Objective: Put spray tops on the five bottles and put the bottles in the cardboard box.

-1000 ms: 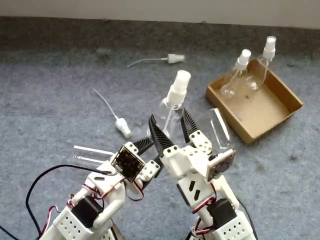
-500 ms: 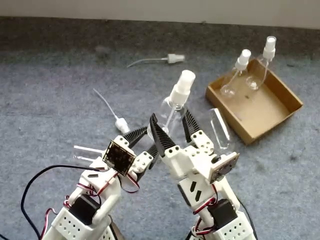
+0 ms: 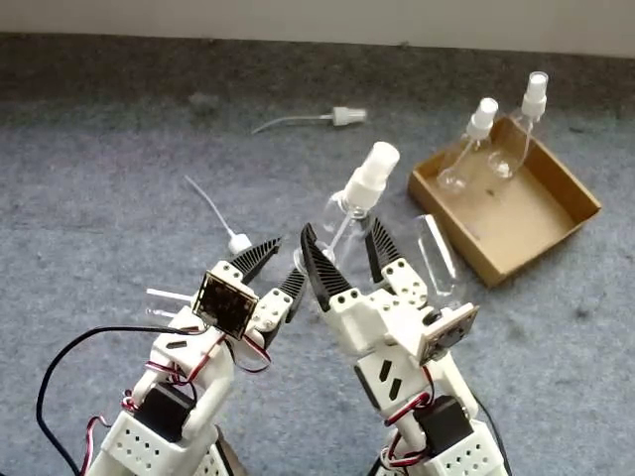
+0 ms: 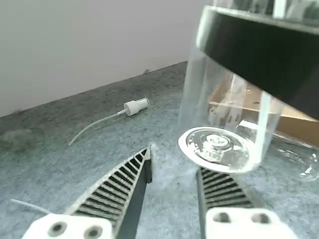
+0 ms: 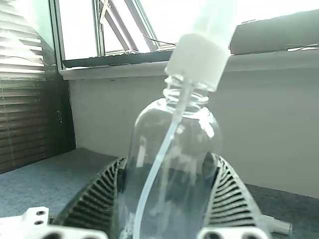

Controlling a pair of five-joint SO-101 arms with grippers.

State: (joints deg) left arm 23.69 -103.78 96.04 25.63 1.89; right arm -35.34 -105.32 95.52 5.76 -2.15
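Note:
My right gripper (image 3: 342, 236) is shut on a clear bottle (image 3: 340, 220) held upright off the carpet. A white spray top (image 3: 373, 171) sits tilted on the bottle's neck, its tube hanging inside. In the right wrist view the bottle (image 5: 172, 134) stands between the ribbed fingers (image 5: 94, 199), under the spray top (image 5: 199, 55). My left gripper (image 3: 282, 264) stands open just left of the bottle; the bottle's base (image 4: 217, 147) hangs just past the left gripper (image 4: 173, 162). The cardboard box (image 3: 561, 213) at the right holds two capped bottles (image 3: 466, 154).
An uncapped bottle (image 3: 437, 253) lies on the carpet between my right gripper and the box. One loose spray top (image 3: 343, 116) lies at the back, another (image 3: 238, 242) by my left gripper. A clear bottle (image 3: 169, 302) lies beside the left arm.
My left gripper has drawn back to the left, away from the bottle. The bottle in my right gripper has leaned to the right with its spray top.

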